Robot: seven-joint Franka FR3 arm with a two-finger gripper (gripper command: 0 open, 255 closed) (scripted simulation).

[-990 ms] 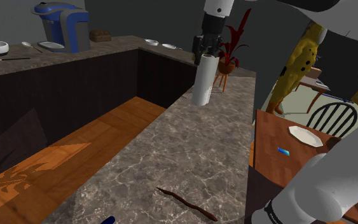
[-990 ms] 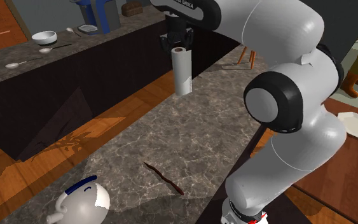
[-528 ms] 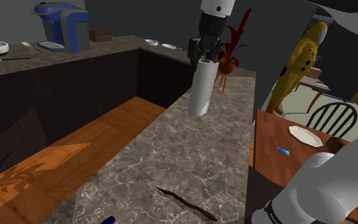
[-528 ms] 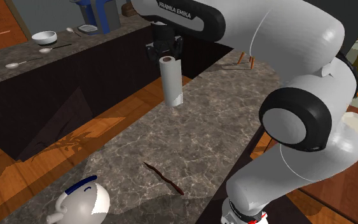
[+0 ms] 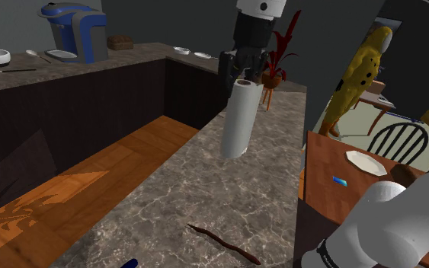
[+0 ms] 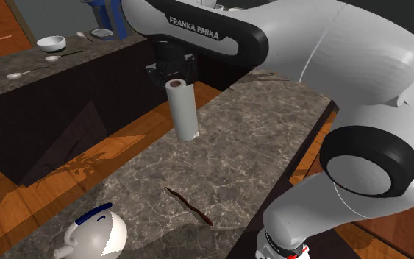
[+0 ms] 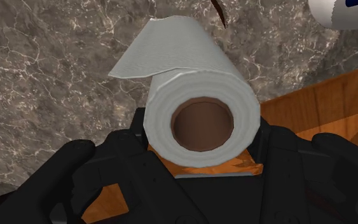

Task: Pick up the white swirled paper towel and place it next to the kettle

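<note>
A white paper towel roll point(image 5: 238, 119) hangs upright in the air over the marble counter point(image 5: 228, 190), a little tilted. My black gripper point(image 5: 242, 76) is shut on its top end. In the second exterior view the roll point(image 6: 182, 110) is above the counter's edge beside the wooden floor, with the gripper point(image 6: 172, 79) clasping its top. The wrist view looks down the roll point(image 7: 199, 95) onto its brown core, with black fingers point(image 7: 123, 153) on either side of it. A white kettle with a blue rim point(image 6: 95, 234) stands at the counter's near end; in the wrist view the kettle point(image 7: 346, 13) lies past the roll.
A thin dark brown strip point(image 5: 224, 244) lies on the counter between the roll and the kettle. A second counter point(image 5: 22, 72) holds a blue coffee machine point(image 5: 74, 30), bowls and spoons. A sunken wooden floor point(image 5: 91, 183) separates the counters. A table with a plate point(image 5: 366, 162) stands beyond the counter.
The gripper has carried the roll along the counter toward the kettle's end, away from the red plant. The roll hangs lower in the shoulder view and closer to the brown strip.
</note>
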